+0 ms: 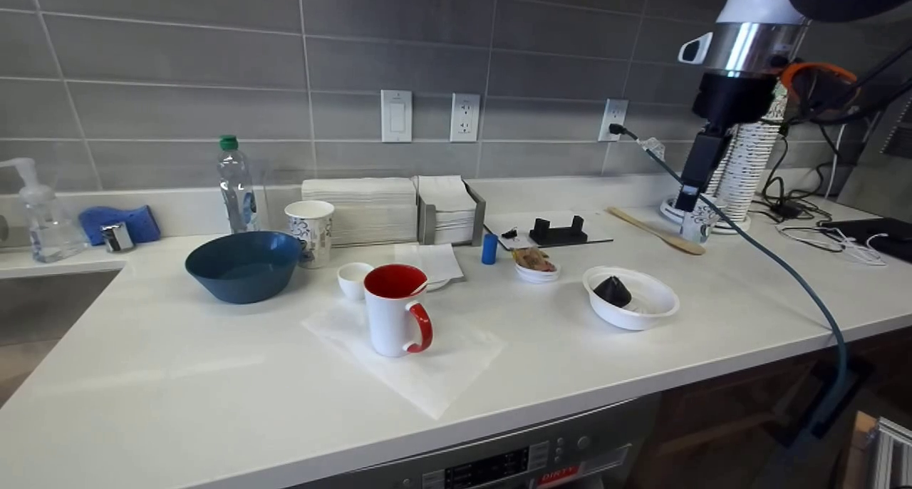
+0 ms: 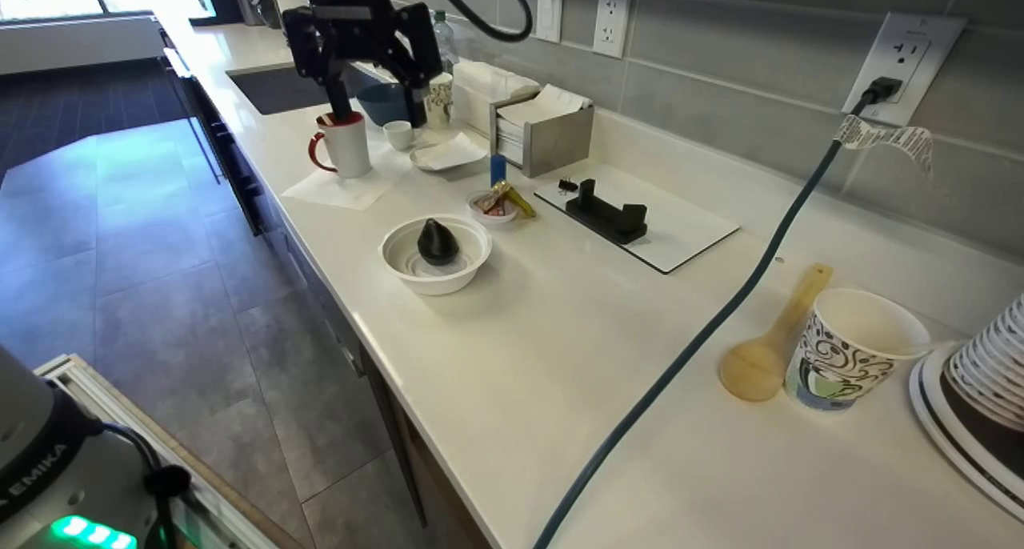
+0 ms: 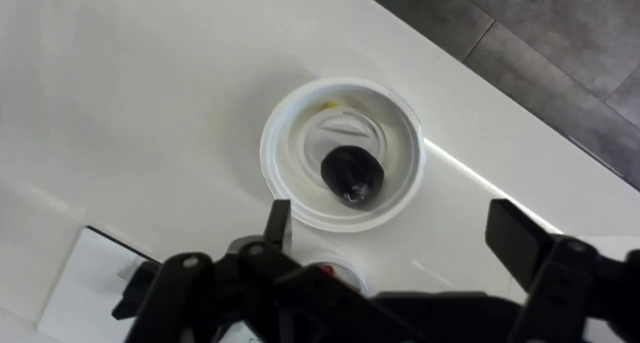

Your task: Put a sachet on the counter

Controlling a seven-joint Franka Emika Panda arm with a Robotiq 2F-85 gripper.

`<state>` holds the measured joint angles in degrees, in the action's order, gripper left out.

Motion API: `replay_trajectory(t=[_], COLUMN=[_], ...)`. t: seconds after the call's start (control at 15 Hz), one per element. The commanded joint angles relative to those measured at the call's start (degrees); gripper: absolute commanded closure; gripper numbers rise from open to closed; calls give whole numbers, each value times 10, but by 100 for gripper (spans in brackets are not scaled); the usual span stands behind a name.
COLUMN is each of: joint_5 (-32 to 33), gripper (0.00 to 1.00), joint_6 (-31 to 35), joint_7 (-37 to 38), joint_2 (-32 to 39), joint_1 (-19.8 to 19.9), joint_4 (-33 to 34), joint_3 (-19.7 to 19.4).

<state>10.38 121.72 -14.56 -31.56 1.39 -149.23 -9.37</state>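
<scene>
The counter (image 1: 214, 375) is the long off-white worktop, seen in both exterior views (image 2: 560, 357) and below me in the wrist view (image 3: 175, 108). Several colourful sachets (image 1: 534, 259) lie in a small round white dish (image 1: 539, 276); the sachets (image 2: 502, 200) also show in an exterior view. In the wrist view the small dish (image 3: 356, 278) is mostly hidden behind my left finger; only a red bit of its contents shows. My gripper (image 3: 393, 225) is open and empty, high above the counter. The gripper also shows in both exterior views (image 1: 687, 198) (image 2: 378, 110).
A white bowl (image 3: 272, 148) holding a black object (image 3: 352, 175) stands beside the small dish. A blue cylinder (image 1: 489, 249), a white board with a black stand (image 2: 606, 213), a red-and-white mug (image 1: 388, 325) and a napkin holder (image 2: 556, 137) are near. A cable (image 2: 704, 333) crosses in front.
</scene>
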Motion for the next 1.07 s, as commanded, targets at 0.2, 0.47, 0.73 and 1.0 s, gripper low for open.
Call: replay_trajectory(t=[0.2,0.47,0.73,1.0], joint_5=[-105,-192,-265,-241], gripper=[0,0,0,0], joint_6=[101,125,146,153], joint_7=[-139,-183,-212,-193], joint_2=[168,266,350,356], joint_1=[-37,-32,-6,20], joint_4=[87,153,201,195], joint_3=[-45,-41,-22,-1])
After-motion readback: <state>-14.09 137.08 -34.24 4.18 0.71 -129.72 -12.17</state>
